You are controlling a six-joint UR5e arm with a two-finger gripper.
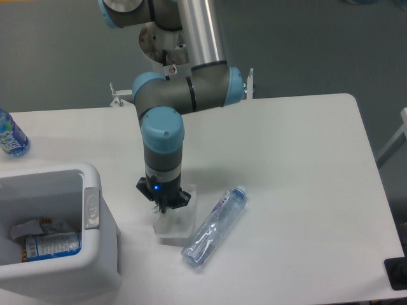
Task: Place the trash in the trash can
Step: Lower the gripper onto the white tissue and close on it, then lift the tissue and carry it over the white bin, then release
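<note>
Camera view – gripper on wrapper, crushed bottle beside, trash can left.

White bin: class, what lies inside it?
Inside the boxy white plastic bin, crumpled white paper and a blue-and-white labelled package show; its near wall hides the rest.

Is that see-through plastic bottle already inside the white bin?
No, the clear crushed bottle lies on the table right of the gripper, outside the trash can.
</note>
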